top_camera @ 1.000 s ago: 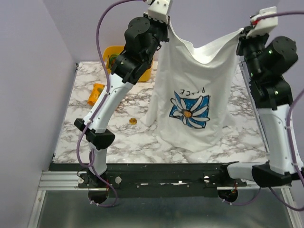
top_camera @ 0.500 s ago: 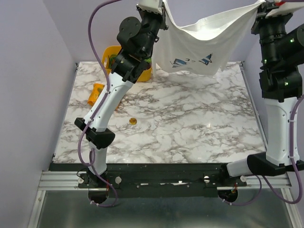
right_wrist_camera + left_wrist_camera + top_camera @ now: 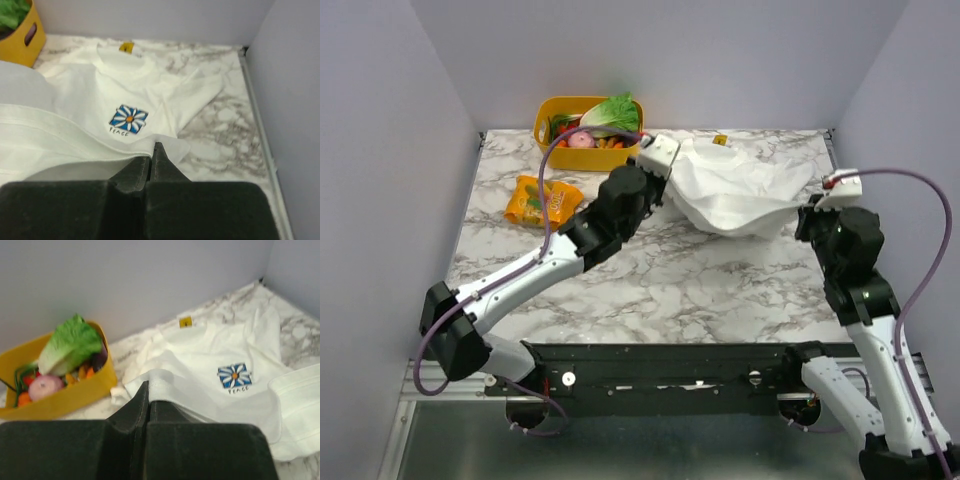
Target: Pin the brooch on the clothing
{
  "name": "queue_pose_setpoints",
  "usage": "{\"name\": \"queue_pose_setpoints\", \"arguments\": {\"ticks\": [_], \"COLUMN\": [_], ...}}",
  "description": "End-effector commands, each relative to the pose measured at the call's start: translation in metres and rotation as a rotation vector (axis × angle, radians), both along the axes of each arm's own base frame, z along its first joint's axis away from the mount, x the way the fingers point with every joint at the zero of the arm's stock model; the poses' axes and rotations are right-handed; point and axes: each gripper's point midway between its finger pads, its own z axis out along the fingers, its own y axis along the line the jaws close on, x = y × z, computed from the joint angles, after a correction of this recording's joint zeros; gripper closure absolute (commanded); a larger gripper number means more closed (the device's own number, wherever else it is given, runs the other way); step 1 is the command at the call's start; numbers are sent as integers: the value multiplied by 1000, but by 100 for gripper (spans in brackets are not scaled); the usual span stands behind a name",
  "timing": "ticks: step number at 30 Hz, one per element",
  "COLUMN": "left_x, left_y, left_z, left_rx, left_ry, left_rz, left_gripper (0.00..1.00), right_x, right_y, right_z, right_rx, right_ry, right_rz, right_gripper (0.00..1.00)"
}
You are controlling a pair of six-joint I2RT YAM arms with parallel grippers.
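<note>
The clothing, a white T-shirt, lies bunched at the back of the table, folded over on itself. Its blue flower print faces up and the yellow collar tag points to the back wall. My left gripper is shut on the shirt's hem at the left side, with the fabric draped over its tips. My right gripper is shut on the hem at the right side. The brooch is hidden in every view.
A yellow basket of vegetables stands at the back left corner. An orange snack packet lies in front of it. My left arm stretches high over the left half of the marble table. Walls close in the left, back and right.
Both arms have come down from higher above the table, bringing the hanging shirt onto the back of the table. The left arm now covers the spot where the brooch lay.
</note>
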Motion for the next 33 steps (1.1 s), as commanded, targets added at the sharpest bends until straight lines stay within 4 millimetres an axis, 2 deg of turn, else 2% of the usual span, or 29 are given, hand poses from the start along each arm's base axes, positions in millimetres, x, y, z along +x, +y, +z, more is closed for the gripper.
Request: {"name": "queue_pose_setpoints", "arguments": {"ticks": [1,2,3,4,5,7,9,11,14,19,23,25,27,33], "left_x": [-45,-59,-71,-80,-89,-106,-118,-132,-150,-162,-172,-177,-183,-207], "left_y": [37,45,43,46,50,51,52,45,33,33,42,47,54,54], "left_z": [-29,-28,-57,-68,-70,-100,-116,-132,-153,-174,-182,-188,-196,-208], "left_rx": [-148,-184,-189,-189,-208,-180,-156,-147,-111,-49,-16,-17,6,26], "left_ry": [81,89,146,173,186,260,304,363,423,472,497,520,548,607], "left_rz": [88,79,64,57,48,32,24,-4,-30,11,29,42,50,21], "left_gripper": [100,100,100,100,100,100,100,100,100,100,100,100,100,100], "right_x": [-43,-52,-57,-66,-72,-80,-90,-96,-101,-109,-130,-138,-148,-166], "right_y": [-7,-5,-2,-1,-1,5,5,3,8,23,33,39,36,19], "right_z": [-28,-42,-47,-45,-56,-65,-84,-103,-105,-115,-132,-133,-137,-138], "right_rx": [229,258,287,331,355,414,416,430,466,517,539,548,530,468], "right_ry": [7,55,70,57,91,128,211,289,347,441,575,618,653,653], "right_rz": [-92,-96,-88,-90,-101,-93,-112,-158,-164,-126,-105,-76,-89,-143], "right_gripper": [100,100,100,99,99,100,100,100,99,98,96,95,95,92]}}
